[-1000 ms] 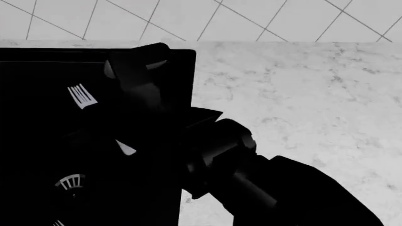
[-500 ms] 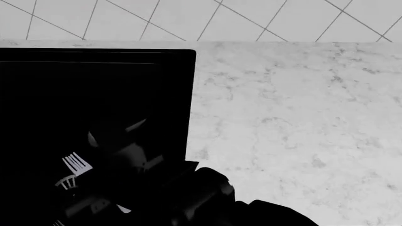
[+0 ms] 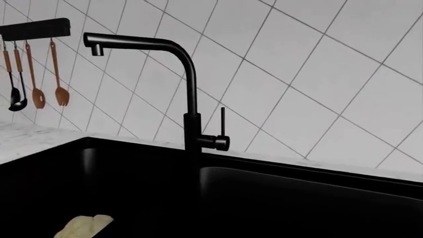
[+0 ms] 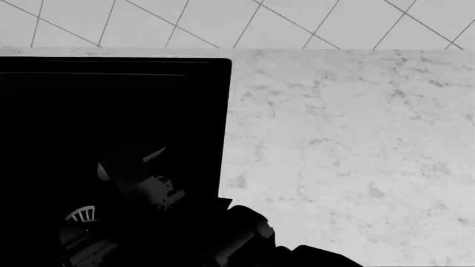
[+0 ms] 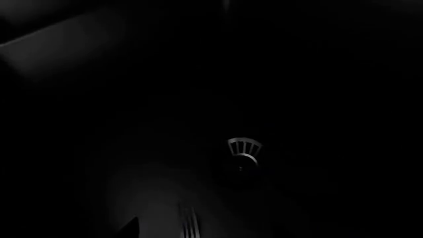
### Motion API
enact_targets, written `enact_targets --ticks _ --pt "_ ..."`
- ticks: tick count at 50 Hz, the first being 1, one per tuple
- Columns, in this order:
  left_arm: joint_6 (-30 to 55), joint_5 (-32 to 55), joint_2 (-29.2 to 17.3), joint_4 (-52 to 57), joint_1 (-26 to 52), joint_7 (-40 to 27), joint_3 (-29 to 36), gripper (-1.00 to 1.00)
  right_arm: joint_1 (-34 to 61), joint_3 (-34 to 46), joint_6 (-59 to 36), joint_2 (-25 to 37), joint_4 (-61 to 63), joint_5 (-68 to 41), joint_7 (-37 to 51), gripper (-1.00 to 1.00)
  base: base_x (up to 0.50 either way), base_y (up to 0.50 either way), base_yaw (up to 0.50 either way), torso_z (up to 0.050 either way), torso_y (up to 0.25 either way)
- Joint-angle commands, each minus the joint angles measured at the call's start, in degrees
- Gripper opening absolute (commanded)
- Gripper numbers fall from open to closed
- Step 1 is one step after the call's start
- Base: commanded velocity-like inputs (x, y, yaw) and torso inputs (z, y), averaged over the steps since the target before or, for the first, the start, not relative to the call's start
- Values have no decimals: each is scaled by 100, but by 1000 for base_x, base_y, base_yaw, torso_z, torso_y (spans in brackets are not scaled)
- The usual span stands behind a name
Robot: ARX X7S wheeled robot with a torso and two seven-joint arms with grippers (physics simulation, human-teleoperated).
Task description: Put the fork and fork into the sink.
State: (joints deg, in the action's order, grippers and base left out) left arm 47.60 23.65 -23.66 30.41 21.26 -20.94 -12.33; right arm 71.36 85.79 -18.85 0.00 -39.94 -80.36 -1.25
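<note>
The black sink [image 4: 111, 100] fills the left of the head view, with its silvery drain grate [image 4: 82, 213] near the front. My right gripper [image 4: 127, 162] reaches into the basin just beyond the grate. Its two dark fingers are low by the grate, and nothing shows between them. In the right wrist view the grate [image 5: 244, 147] is ahead and the tines of one fork [image 5: 190, 225] show dimly, small and far off on the sink floor. One dark finger [image 5: 131, 227] sits well off to the side. My left gripper is not visible.
White marble counter [image 4: 349, 144] lies right of the sink, tiled wall [image 4: 297, 22] behind. The left wrist view shows a black faucet [image 3: 190, 99], hanging utensils [image 3: 36, 74] and a pale beige lump [image 3: 82, 228] low in the basin [image 3: 297, 198].
My right gripper came from the far part of the sink down to near the drain. The white fork tines that travelled beside it no longer show in the head view.
</note>
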Motion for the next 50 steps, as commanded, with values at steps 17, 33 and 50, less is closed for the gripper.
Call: enact_targets --ticks 17,33,50 --pt "106 68 -44 142 10 -65 7 100 1399 447 696 1 -450 -1428 -19 100 0 0 0 0 0" --pt "78 78 -63 121 10 -63 43 100 1852 244 1064 1997 1798 -1156 1541 100 0 0 -1 0 0" --pt "14 62 -73 73 12 -57 123 100 1050 240 2032 4858 5590 -334 3404 100 0 0 0 0 0"
